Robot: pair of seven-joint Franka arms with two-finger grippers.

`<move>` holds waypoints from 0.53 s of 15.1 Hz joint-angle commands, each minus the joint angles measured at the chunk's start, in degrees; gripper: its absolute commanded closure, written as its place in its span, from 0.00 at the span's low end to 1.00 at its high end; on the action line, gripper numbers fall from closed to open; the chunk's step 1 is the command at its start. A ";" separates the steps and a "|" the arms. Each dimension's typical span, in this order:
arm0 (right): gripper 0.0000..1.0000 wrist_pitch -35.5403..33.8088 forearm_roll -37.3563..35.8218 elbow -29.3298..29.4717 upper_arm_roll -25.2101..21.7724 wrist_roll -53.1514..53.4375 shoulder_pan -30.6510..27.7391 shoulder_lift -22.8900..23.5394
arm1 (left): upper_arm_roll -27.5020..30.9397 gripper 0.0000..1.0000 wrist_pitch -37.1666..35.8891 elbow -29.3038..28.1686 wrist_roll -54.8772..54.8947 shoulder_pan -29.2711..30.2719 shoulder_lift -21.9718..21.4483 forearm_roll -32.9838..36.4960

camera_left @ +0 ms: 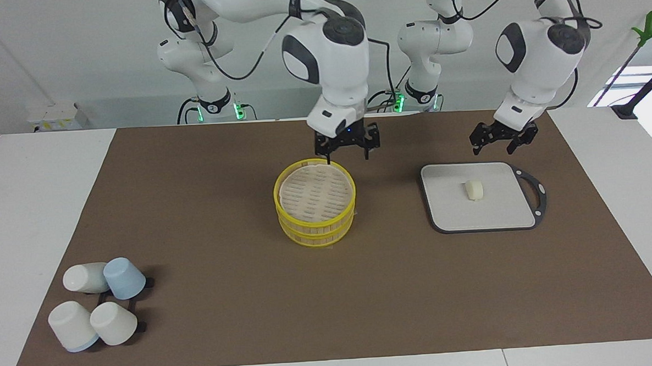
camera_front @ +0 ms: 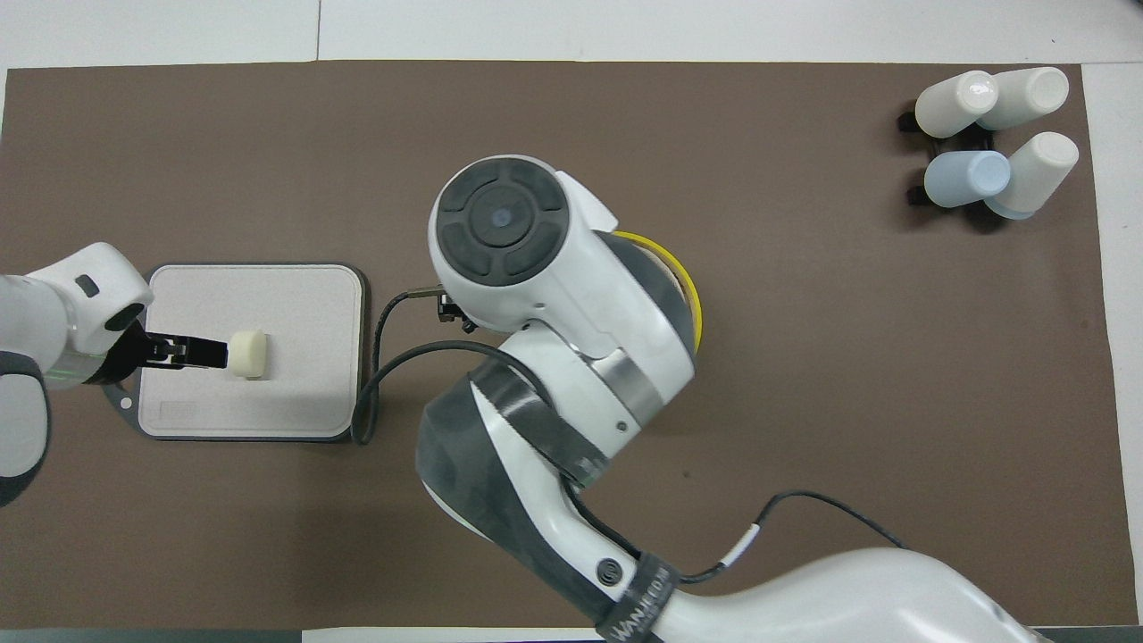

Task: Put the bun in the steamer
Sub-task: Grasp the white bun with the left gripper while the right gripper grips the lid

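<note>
The bun lies on its side in the middle of a flat grey black-edged board toward the left arm's end of the table. My left gripper is open and empty, up in the air over the board's handle-side half; in the overhead view the gripper shows just short of the bun. The yellow steamer stands mid-table as two stacked tiers, its slatted floor bare. My right gripper is open and empty, high up beside the steamer, on the board's side. In the overhead view my right arm hides most of the steamer.
Several white and blue cups lie and stand in a group at the right arm's end, farthest from the robots, also in the overhead view. A brown mat covers the table. The board's handle points toward the table's end.
</note>
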 commanded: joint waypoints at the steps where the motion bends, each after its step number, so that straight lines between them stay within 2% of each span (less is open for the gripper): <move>1: 0.00 6.44 -2.37 -6.04 0.04 0.47 0.21 0.69 | -0.09 0.00 11.37 -5.01 2.70 -0.02 5.06 -0.55; 3: 0.00 9.61 -2.37 -10.27 -0.04 0.55 0.91 0.16 | -0.09 0.00 14.64 -5.54 2.44 -0.73 8.06 -0.55; 5: 0.00 10.85 -2.55 -12.66 -0.04 0.38 0.57 -0.46 | -0.09 0.00 17.54 -7.03 2.79 -0.64 8.86 -0.55; 6: 0.07 11.12 -2.55 -13.19 -0.04 0.29 0.56 -0.55 | -0.09 0.00 18.60 -7.30 2.79 -0.73 9.47 -0.55; 7: 0.48 11.29 -2.37 -13.80 0.04 0.29 0.56 -0.72 | -0.09 0.08 19.04 -7.30 2.79 -0.64 9.65 -0.55; 8: 0.78 10.77 -2.11 -13.81 0.04 0.47 0.39 -0.72 | -0.18 0.18 19.05 -7.30 2.79 -0.73 9.83 -0.55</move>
